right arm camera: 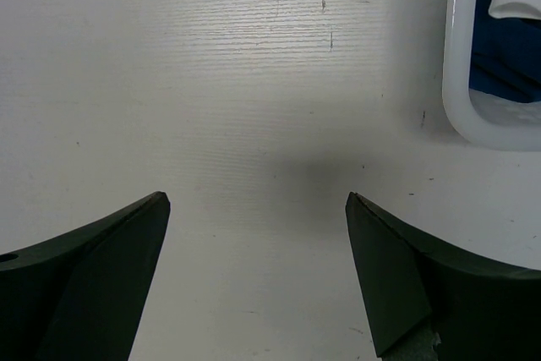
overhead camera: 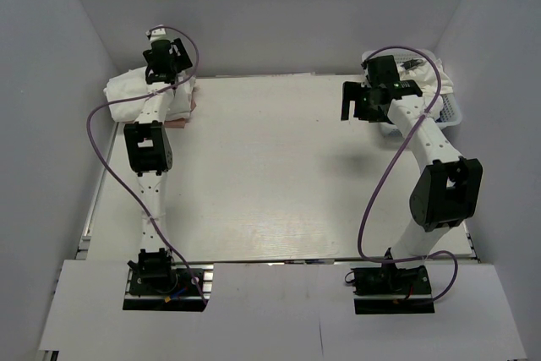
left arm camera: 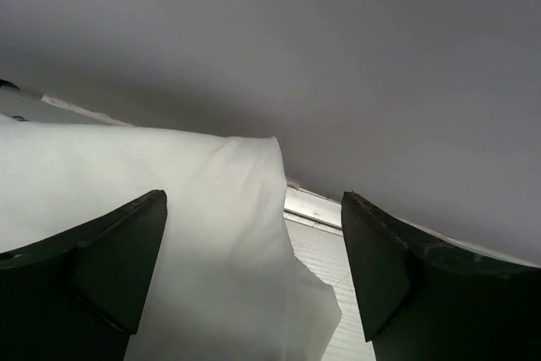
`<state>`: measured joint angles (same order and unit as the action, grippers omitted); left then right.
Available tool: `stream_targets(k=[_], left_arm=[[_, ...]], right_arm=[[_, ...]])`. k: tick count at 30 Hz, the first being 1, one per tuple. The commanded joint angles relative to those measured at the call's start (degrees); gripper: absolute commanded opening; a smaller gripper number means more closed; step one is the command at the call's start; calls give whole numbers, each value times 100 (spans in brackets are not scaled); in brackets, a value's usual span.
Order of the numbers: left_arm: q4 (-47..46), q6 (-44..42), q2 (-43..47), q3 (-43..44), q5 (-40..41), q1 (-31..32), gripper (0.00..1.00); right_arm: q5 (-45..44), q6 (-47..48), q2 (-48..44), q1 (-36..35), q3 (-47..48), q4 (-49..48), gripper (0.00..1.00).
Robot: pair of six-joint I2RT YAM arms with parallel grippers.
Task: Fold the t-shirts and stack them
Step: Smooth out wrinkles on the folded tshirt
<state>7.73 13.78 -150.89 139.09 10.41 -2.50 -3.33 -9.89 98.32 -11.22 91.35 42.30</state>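
Observation:
A pile of white folded t-shirts (overhead camera: pixel 135 95) lies at the table's far left corner, with a pale pink edge (overhead camera: pixel 188 107) showing on its right side. My left gripper (overhead camera: pixel 166 63) hovers over the pile's far end, facing the back wall. In the left wrist view, my left gripper (left arm camera: pixel 254 194) is open and white t-shirt cloth (left arm camera: pixel 211 243) lies loose below the gap between its fingers. My right gripper (overhead camera: pixel 355 112) hangs open above bare table (right arm camera: pixel 254 124), left of the basket, with nothing between its fingers (right arm camera: pixel 127 251).
A white basket (overhead camera: pixel 452 112) with white cloth (overhead camera: pixel 427 78) in it stands at the far right; its rim (right arm camera: pixel 456 82) shows in the right wrist view, over something blue (right arm camera: pixel 507 57). Grey walls enclose the table on three sides.

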Motion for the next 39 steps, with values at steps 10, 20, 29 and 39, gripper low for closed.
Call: stream_targets(k=[10, 20, 29, 39], left_arm=[[678, -595, 68, 48, 4, 4, 76], [678, -1035, 7, -4, -249, 57, 14], [-657, -211, 498, -434, -1621, 57, 0], [-1272, -165, 349, -373, -2112, 57, 0]], right_arm=[[-168, 101, 135, 32, 190, 41, 90], [-97, 75, 196, 15, 252, 103, 90], [17, 75, 240, -3, 243, 67, 90], [-273, 163, 169, 24, 146, -3, 90]])
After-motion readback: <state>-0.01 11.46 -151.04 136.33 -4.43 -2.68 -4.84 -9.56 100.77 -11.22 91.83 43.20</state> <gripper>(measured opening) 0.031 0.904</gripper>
